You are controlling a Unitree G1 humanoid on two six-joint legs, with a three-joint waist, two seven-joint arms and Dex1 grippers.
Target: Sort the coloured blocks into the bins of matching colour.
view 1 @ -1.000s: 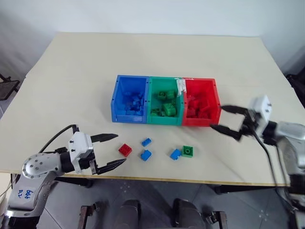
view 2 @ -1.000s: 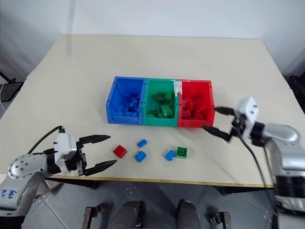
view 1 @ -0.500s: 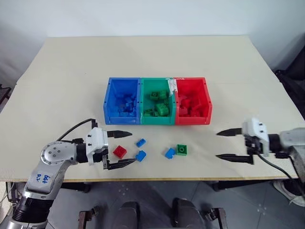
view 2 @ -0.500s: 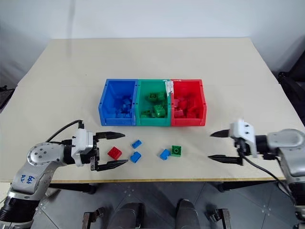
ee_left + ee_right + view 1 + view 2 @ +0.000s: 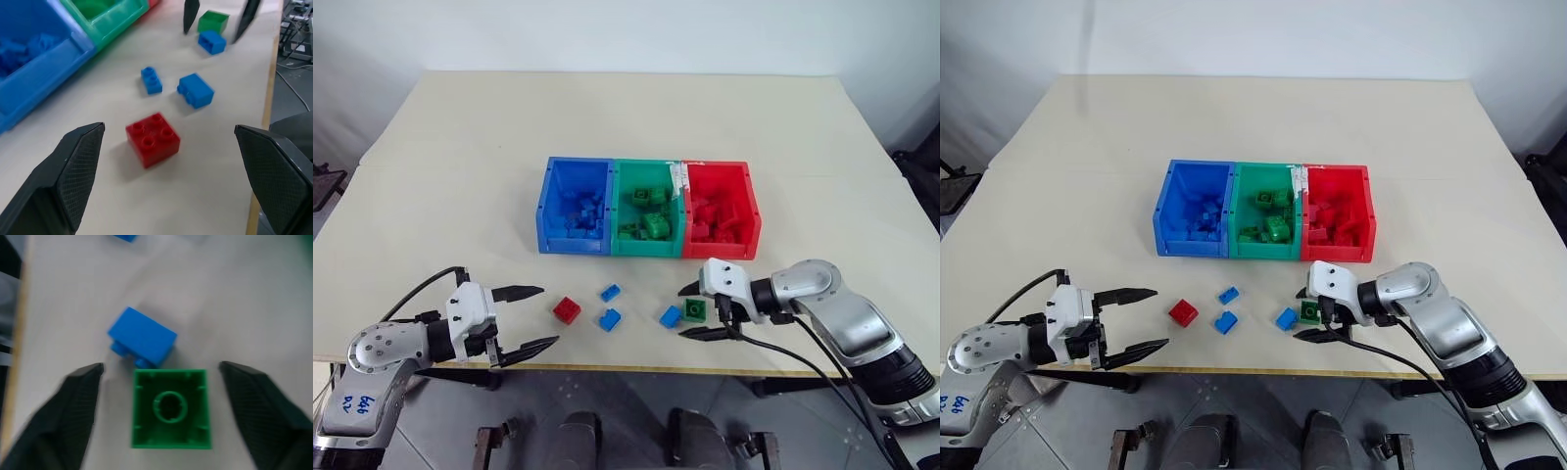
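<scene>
**Right arm swings in on green block**

The right end effector (image 5: pixel 693 311), a second ago out beside the red bin (image 5: pixel 722 209), now straddles the green block (image 5: pixel 170 409) on the worktop (image 5: pixel 803 147), fingers spread, not yet pinching. The left end effector (image 5: pixel 529 318) waits, spread wide, near the red block (image 5: pixel 152 138).

Beige table (image 5: pixel 460 176) with joined bins (image 5: pixel 649 208), loose red, green and three blue blocks (image 5: pixel 610 318).
</scene>
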